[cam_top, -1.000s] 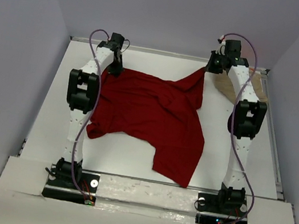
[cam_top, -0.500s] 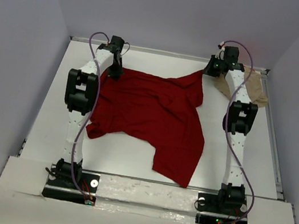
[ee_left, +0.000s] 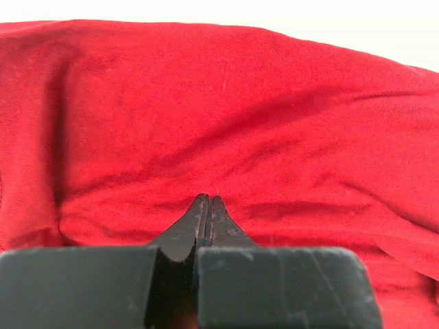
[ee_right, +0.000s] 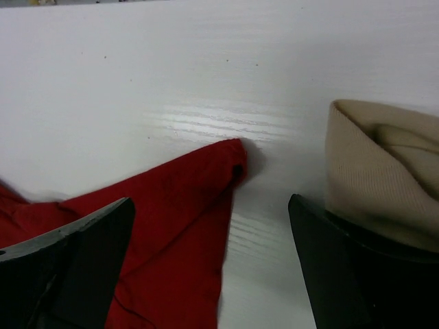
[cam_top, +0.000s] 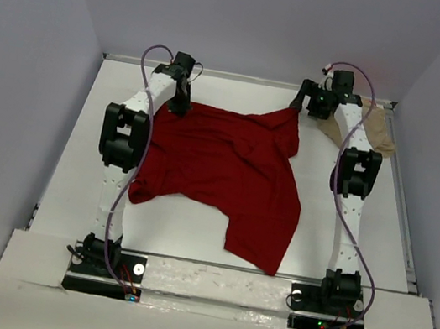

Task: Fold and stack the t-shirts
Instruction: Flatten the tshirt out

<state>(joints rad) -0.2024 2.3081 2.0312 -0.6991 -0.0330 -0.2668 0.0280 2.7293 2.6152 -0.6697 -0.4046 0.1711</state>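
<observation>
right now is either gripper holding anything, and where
The left gripper looks shut and empty, just over the dark red t-shirt near its back edge; the right gripper is open, holding nothing.

No writing to read

We find no text, label, brand, number or sign that can be read in any view: the dark red t-shirt at the middle of the worktop is plain cloth. So is the tan t-shirt at two o'clock, and the worktop's white surface carries no lettering.
</observation>
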